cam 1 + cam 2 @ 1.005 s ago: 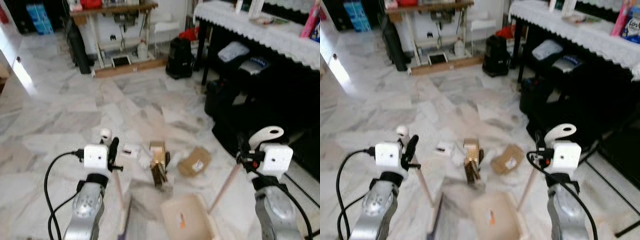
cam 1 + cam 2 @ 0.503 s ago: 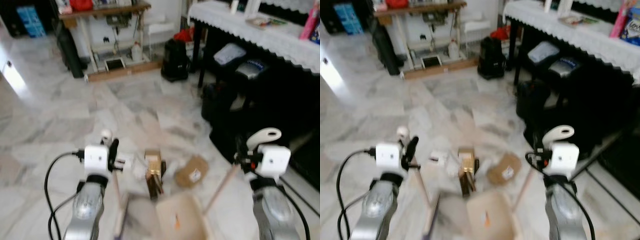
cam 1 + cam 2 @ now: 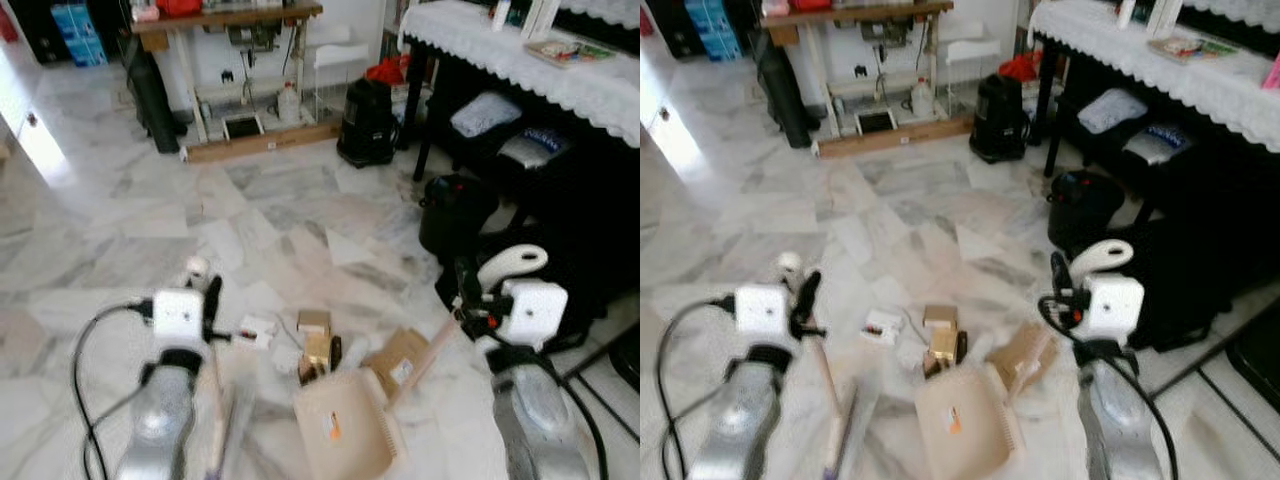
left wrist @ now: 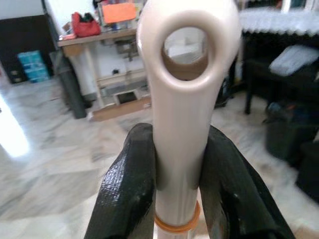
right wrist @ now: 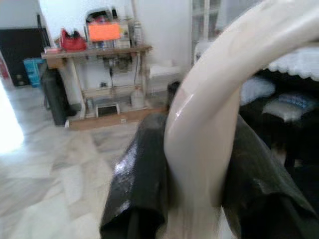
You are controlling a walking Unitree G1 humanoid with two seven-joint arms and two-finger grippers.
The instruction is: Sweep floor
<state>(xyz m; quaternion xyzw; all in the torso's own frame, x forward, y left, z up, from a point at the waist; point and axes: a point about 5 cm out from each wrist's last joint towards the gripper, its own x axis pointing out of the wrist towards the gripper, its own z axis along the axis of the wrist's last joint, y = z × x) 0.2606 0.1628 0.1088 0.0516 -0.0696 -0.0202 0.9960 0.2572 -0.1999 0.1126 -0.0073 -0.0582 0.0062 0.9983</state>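
Both silver arms reach forward, low over the floor, wrists level. Left gripper [image 4: 175, 184] at near left: black fingers [image 4: 128, 184] clamped on a cream handle with a hanging hole. Right gripper [image 5: 197, 164] at near right: fingers [image 5: 142, 174] pressed on either side of a curved cream handle.

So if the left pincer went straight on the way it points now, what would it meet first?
Probably nothing near: the left pincer, shut on the broom handle, faces bare marble floor; the wooden table at the wall looks first, though depth is unclear.
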